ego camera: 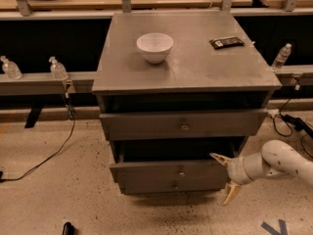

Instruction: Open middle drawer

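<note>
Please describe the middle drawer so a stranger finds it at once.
Find the grey cabinet with a white bowl on top. Its front has three drawers; the middle drawer is the second down. Only this one has the end effector at its right end, fingers spread.

Claw (226,175) seemingly touches right end of middle drawer (146,173); floor (266,204) beside free

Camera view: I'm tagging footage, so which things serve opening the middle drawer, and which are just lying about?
Job: middle drawer; gripper, at that drawer's right end.
Lying about: white bowl and black packet on the cabinet top; plastic bottles beside it.
</note>
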